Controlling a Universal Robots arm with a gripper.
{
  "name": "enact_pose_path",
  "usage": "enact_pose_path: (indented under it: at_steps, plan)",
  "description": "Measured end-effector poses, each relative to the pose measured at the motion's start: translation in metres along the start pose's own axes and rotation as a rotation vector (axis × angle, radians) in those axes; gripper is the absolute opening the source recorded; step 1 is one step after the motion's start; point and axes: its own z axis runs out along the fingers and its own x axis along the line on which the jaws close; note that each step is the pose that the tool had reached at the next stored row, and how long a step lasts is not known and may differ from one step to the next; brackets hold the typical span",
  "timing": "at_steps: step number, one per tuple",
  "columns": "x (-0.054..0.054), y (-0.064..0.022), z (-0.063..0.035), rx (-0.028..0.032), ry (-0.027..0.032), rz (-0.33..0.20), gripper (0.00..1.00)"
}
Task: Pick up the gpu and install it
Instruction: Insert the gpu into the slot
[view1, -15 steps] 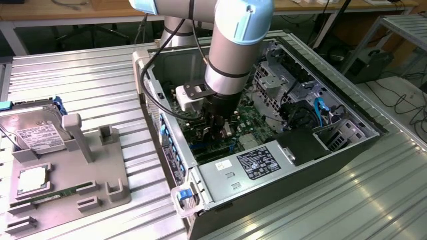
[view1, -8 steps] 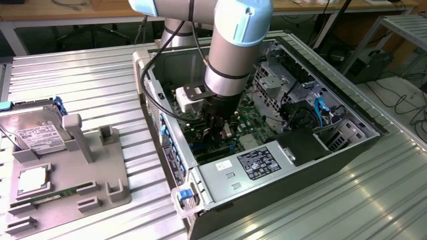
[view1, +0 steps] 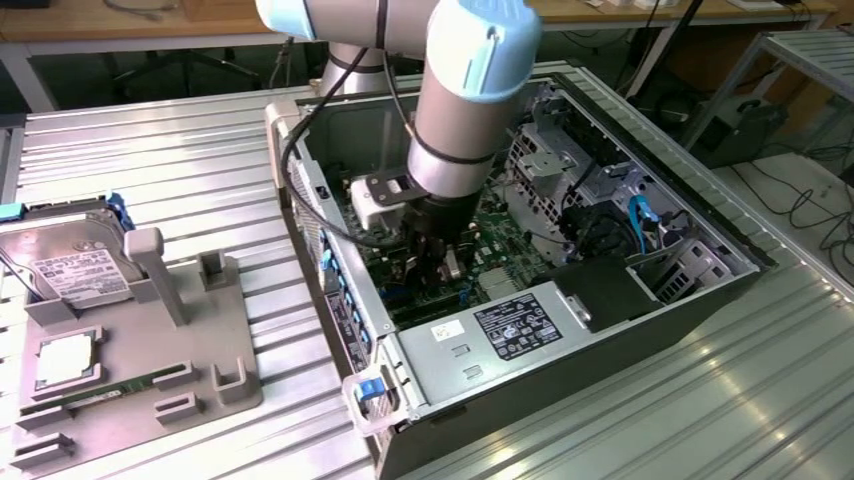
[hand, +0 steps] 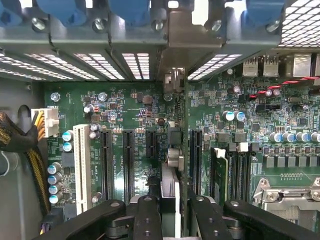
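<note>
Inside the open computer case (view1: 694, 290), from the exterior view, we see the hand (view1: 449, 262) low over the motherboard (view1: 514, 250); seating is under way. At the wrist, our hand (hand: 170, 207) is clamped on the gpu (hand: 170, 165), edge-on above a slot (hand: 151, 155); pressing home calls for exact alignment, we judge.

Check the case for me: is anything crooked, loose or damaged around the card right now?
Nothing stands out. The gripper holds the gpu edge-on above the motherboard, roughly in line with the expansion slots, its bracket end toward the rear slot openings. Whether it is seated cannot be told. No visible damage.
</note>
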Motion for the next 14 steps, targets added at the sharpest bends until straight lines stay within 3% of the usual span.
enact_pose_path:
  at_steps: [2,3,6,12,13,14]
  plan:
    - [0.000,0.0002,-0.0008,-0.0008,0.0027,0.000,0.29]
    - [0.001,0.0002,-0.0017,-0.0018,0.0047,0.000,0.35]
    - [0.000,0.0002,-0.0070,-0.0005,0.0042,0.000,0.35]
    - [-0.001,0.0002,-0.0344,-0.0003,0.0062,0.000,0.35]
    - [-0.001,0.0002,-0.0459,-0.0002,0.0061,0.000,0.35]
    - [-0.001,0.0003,-0.0508,-0.0002,0.0061,0.000,0.35]
